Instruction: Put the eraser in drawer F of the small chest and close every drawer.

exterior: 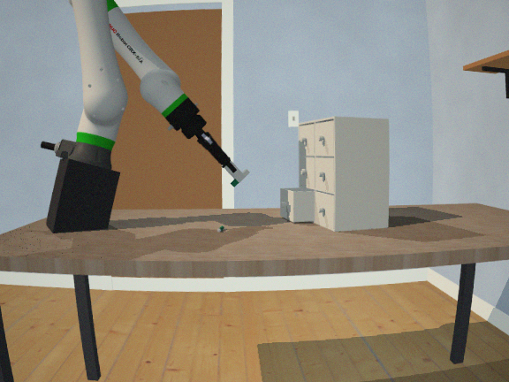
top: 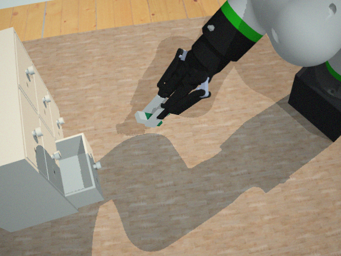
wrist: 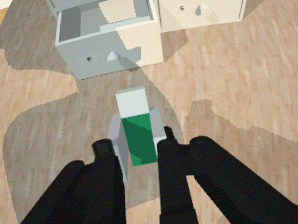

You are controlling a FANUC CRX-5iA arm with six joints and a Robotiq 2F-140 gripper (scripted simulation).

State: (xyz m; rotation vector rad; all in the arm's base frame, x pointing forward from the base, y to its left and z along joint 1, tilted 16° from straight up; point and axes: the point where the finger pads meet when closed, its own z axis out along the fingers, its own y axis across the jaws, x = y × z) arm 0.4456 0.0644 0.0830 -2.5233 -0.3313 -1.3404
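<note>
From the top view, the pincer [top: 154,117] is clenched on the eraser [top: 147,116], a white block with a green band, held in the air above the tabletop [top: 207,184] and well apart from the small chest [top: 18,124] at the left edge. One bottom drawer [top: 77,166] stands pulled out, its tray showing nothing inside. The chest is cut off at the left, and no drawer letters can be read from this angle. The black pedestal [top: 311,106] is cropped at the right.

In the exterior view, red and black lettering runs along the white arm [exterior: 132,49], too small to read with certainty; it appears to be the maker's name and model. The eraser [exterior: 237,176] hangs at the fingertips, high over the tabletop [exterior: 265,252] and left of the chest [exterior: 353,172]. A tiny green and white object [exterior: 220,228] lies on the tabletop below; I cannot make out what it is.

In the wrist view, the black fingers grip the eraser [wrist: 137,129] by its green part. The open drawer [wrist: 107,36] lies ahead. Small dark marks sit on the drawer fronts, blurred beyond reading.
</note>
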